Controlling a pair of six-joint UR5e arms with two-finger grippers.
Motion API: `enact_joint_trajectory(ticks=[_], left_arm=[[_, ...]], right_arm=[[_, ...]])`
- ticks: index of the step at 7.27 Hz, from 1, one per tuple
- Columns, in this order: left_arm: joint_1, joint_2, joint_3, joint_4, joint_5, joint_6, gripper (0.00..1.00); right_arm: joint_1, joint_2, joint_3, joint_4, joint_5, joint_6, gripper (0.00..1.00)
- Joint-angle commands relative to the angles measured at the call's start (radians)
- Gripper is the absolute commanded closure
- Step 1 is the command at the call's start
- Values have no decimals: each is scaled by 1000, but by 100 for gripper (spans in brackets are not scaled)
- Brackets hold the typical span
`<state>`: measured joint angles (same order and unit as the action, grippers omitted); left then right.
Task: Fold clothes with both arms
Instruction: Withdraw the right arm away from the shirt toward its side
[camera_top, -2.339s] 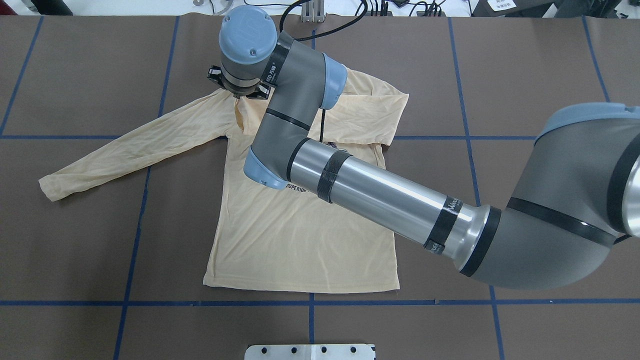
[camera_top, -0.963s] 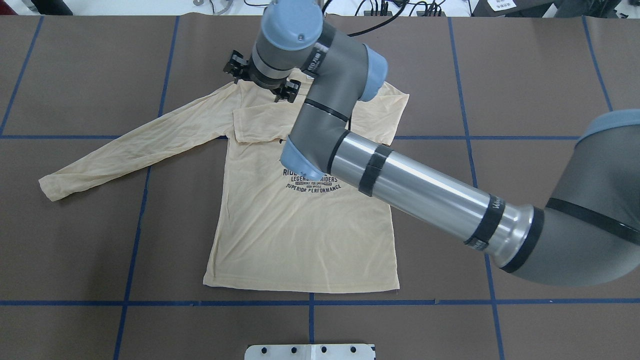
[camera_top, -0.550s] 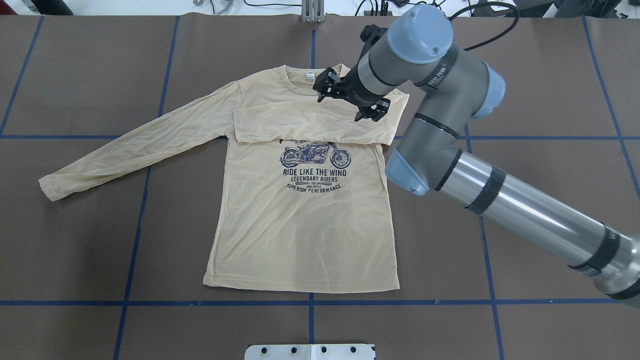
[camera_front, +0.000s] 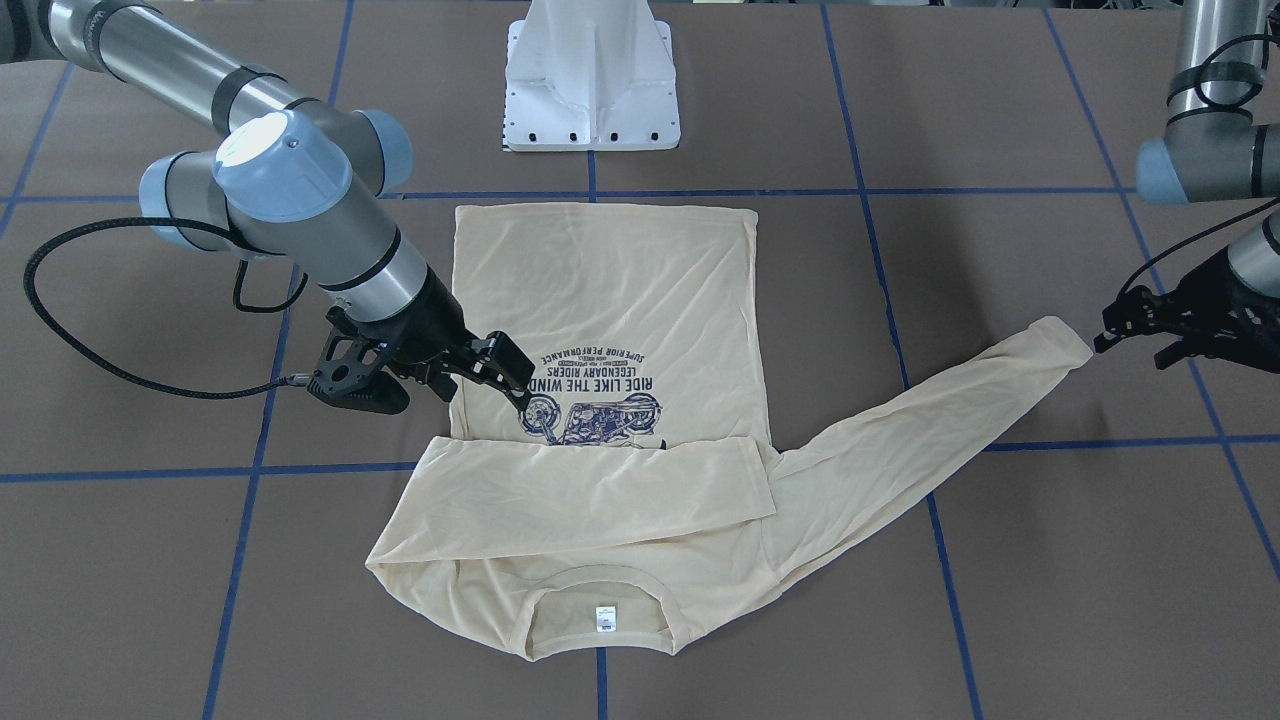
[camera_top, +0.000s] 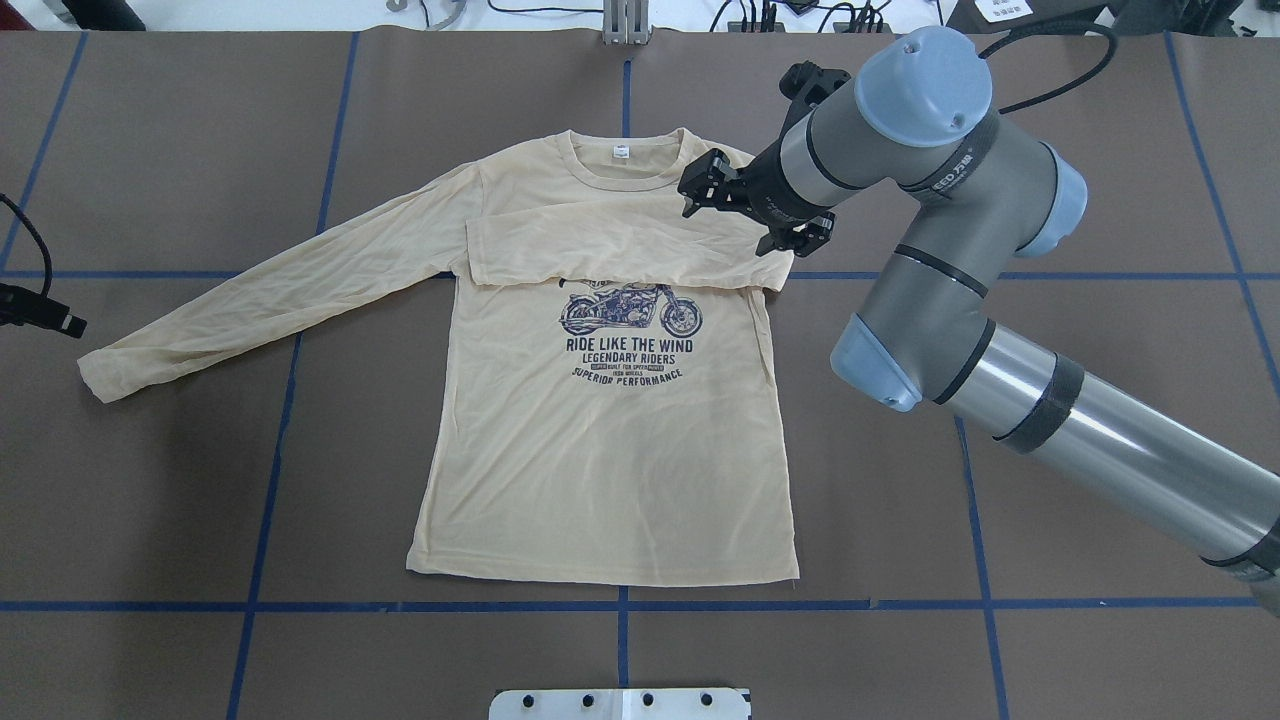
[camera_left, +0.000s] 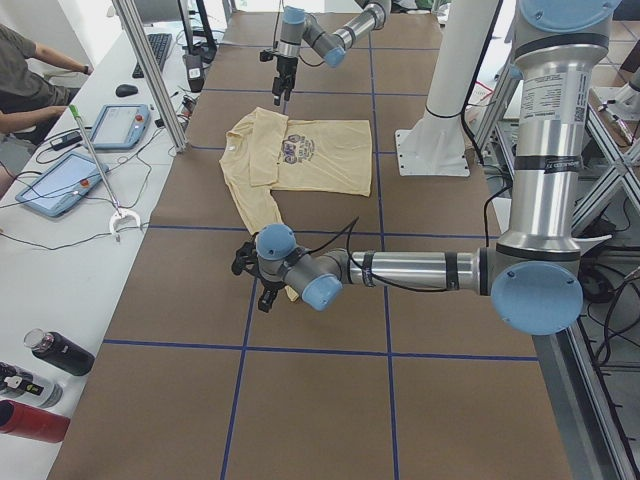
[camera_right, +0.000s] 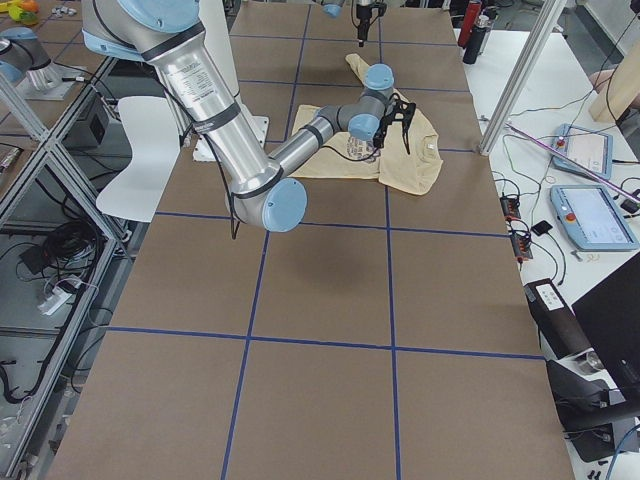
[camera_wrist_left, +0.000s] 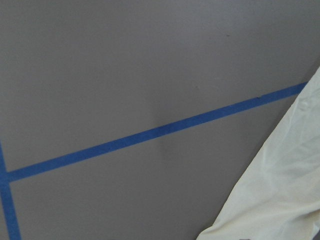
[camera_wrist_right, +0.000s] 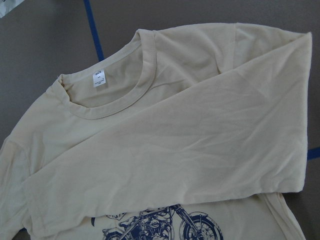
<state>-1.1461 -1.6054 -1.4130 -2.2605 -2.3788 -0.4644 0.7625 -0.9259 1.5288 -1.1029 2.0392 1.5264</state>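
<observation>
The clothes, a pale cream-yellow long-sleeved shirt with a navy motorcycle print, lie flat and face up on the brown table. One sleeve is folded across the chest. The other sleeve stretches out to the robot's left, ending in a cuff. My right gripper hovers open and empty over the shirt's shoulder beside the fold. Its wrist view shows the neck label. My left gripper stands open just beyond the cuff, apart from it. The left wrist view catches only the cuff and bare table.
Blue tape lines grid the table. The white pedestal base stands at the robot's edge behind the shirt's hem. A side bench holds tablets and bottles, and a person sits at it.
My right gripper let go of the sleeve it had laid across the chest and drew back to the right. My left gripper has come in at the table's left, by the outstretched cuff.
</observation>
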Motion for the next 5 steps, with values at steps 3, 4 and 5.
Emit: enact_joint_trajectory(ticks=[3, 4, 5], left_arm=[[19, -8, 55, -40, -62, -39, 31], [19, -16, 65, -40, -54, -37, 31], [19, -30, 74, -40, -53, -37, 32]], right_arm=[[-2, -2, 5, 0, -4, 0, 2], [-6, -1, 5, 0, -8, 0, 2], [-15, -1, 5, 0, -39, 0, 2]])
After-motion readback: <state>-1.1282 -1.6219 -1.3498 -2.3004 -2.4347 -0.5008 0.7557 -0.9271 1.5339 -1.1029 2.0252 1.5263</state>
